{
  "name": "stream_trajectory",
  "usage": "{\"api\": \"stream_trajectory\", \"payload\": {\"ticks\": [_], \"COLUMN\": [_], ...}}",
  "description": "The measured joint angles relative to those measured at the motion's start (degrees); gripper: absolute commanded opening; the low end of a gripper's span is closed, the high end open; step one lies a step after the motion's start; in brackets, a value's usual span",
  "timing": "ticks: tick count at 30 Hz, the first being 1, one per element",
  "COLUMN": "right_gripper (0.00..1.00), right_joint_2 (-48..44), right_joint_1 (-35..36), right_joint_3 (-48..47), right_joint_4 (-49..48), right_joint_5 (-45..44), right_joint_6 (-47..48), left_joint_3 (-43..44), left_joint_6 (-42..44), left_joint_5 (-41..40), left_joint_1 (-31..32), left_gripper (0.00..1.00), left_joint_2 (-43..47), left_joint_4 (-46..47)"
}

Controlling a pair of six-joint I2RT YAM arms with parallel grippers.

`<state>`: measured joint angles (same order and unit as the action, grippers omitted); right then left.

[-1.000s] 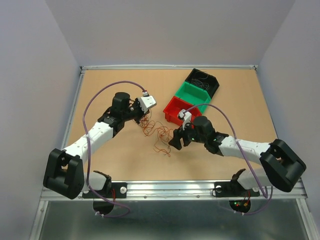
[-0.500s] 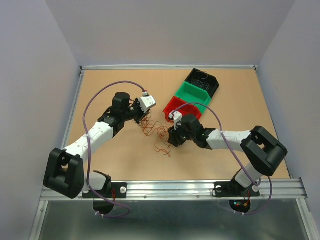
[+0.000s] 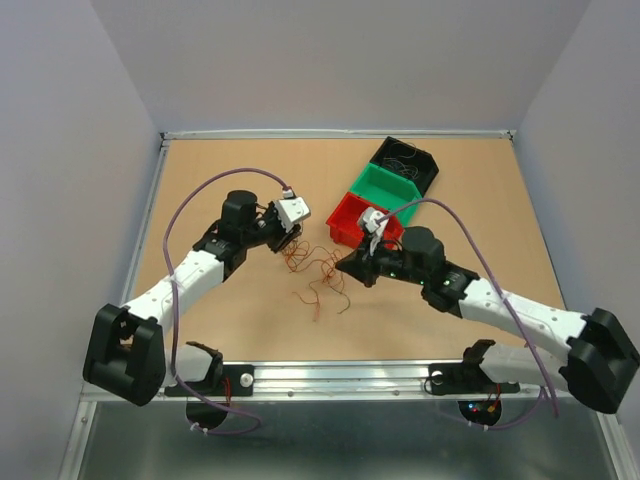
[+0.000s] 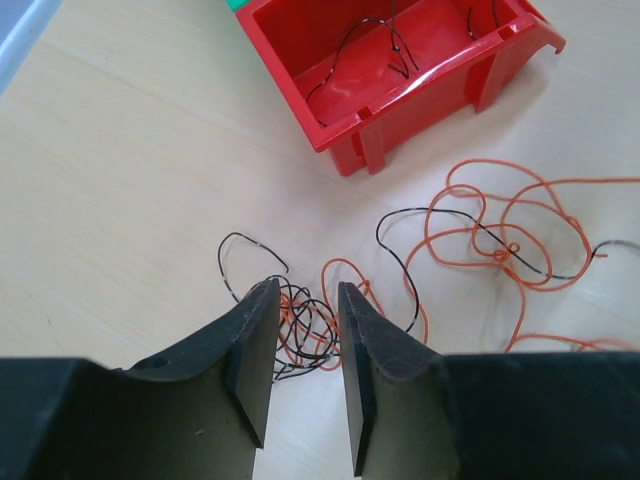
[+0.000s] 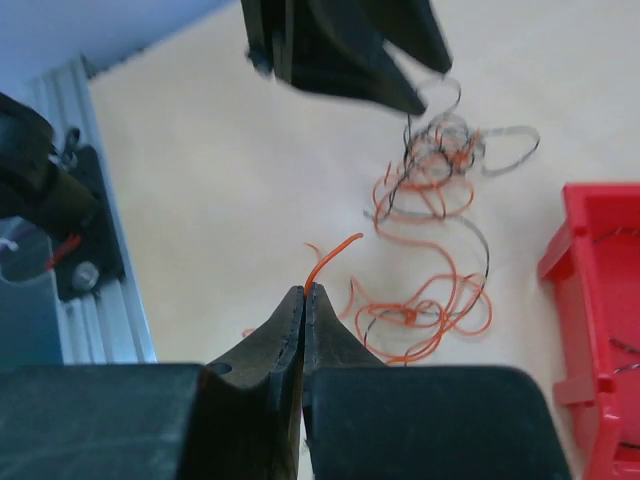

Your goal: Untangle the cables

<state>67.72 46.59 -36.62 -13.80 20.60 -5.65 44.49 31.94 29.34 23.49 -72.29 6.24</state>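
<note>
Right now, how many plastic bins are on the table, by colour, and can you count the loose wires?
Red plastic bin: 1
Green plastic bin: 1
Black plastic bin: 1
Total: 3 bins
Thin orange and dark cables: too tangled to count.

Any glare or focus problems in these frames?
Left wrist: sharp, with no white glare on the red bin floor. Right wrist: left gripper and the cables beneath it are blurred. Top external: even light, cables barely resolved.
</note>
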Motion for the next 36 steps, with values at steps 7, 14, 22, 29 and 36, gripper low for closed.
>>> {"api": "stream_trajectory", "payload": {"ticks": [7, 14, 22, 29, 36], "right_gripper": [0.0, 0.01, 0.01, 0.01, 0.01], "right_joint_2": [-10.3, -9.0, -3.7, 4.7, 8.5], "right_joint_1": [0.0, 0.0, 0.0, 0.0, 0.0], "right_joint_3": [-6.1, -24.5, -41.7, -52.9, -56.5], "right_joint_4": [1.4, 4.0, 4.0, 4.9, 5.0], "right_joint_5": [-0.1, -0.2, -9.0, -16.5, -16.1], "right_joint_6": [-1.9, -3.6, -4.3, -3.7, -5.2], "left_joint_3": [-4.3, -7.1, -10.2, -13.1, -9.7], "left_joint_6": [-0.5, -4.0, -5.4, -5.0, -9.7], "left_joint_5": [1.4, 4.2, 11.1, 12.5, 14.0], "left_joint_1": [-0.5, -2.8, -3.0, -3.0, -3.0], "left_gripper": [0.67, 0.84, 0.86, 0.91, 0.92], "left_joint_2": [7.5, 15.1, 25.2, 23.9, 20.4], "left_joint_4": [3.6, 7.9, 13.4, 15.2, 19.5]}}
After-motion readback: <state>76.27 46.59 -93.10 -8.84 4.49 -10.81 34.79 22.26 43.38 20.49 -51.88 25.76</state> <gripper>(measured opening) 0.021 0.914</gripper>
